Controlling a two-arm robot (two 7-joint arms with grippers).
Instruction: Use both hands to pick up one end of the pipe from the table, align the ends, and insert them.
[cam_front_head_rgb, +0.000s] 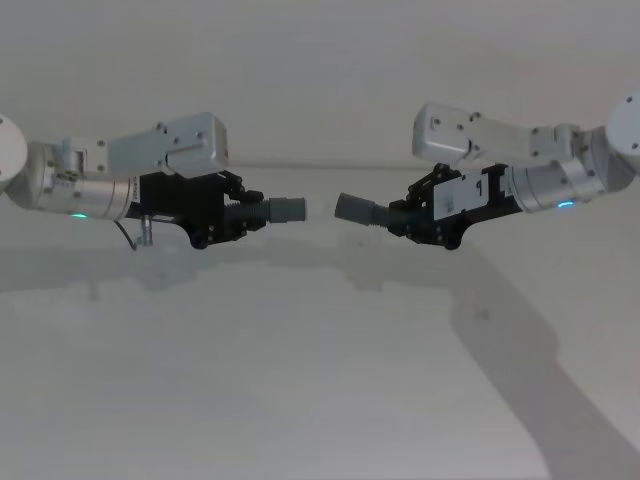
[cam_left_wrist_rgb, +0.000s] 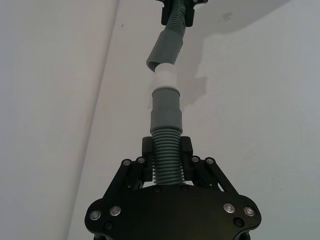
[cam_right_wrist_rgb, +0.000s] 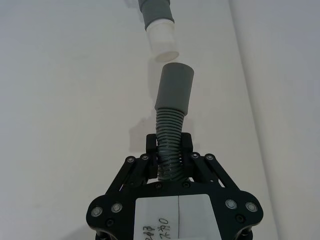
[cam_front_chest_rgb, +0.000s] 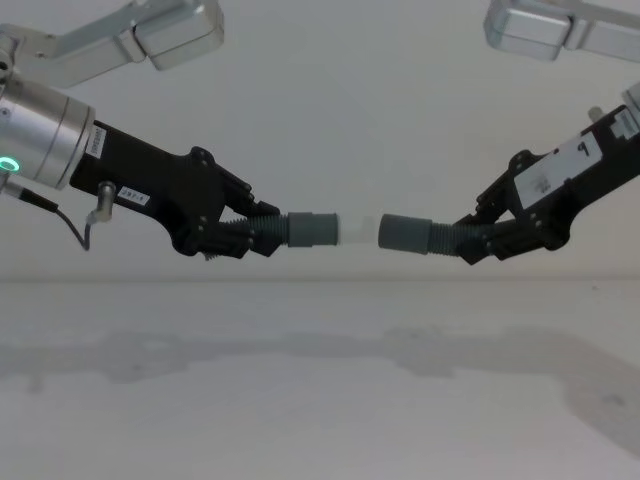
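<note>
Both grippers hang above the white table (cam_front_head_rgb: 300, 390), facing each other. My left gripper (cam_front_head_rgb: 245, 212) (cam_front_chest_rgb: 255, 232) is shut on the corrugated part of one pipe piece; its grey cuff (cam_front_chest_rgb: 312, 229) carries a white tip (cam_front_chest_rgb: 352, 229) pointing right. My right gripper (cam_front_head_rgb: 405, 216) (cam_front_chest_rgb: 470, 240) is shut on the other pipe piece, whose grey cuff (cam_front_chest_rgb: 403, 234) points left and tilts slightly. In the chest view a narrow gap separates the white tip from that cuff. In the right wrist view, the white tip (cam_right_wrist_rgb: 162, 42) sits just beyond the held cuff (cam_right_wrist_rgb: 174, 87), a little off its axis.
A pale wall (cam_front_head_rgb: 320, 60) rises behind the table. A thin cable (cam_front_chest_rgb: 75, 228) loops under the left wrist near its green ring (cam_front_chest_rgb: 8, 165). Arm shadows lie across the tabletop (cam_front_chest_rgb: 300, 350).
</note>
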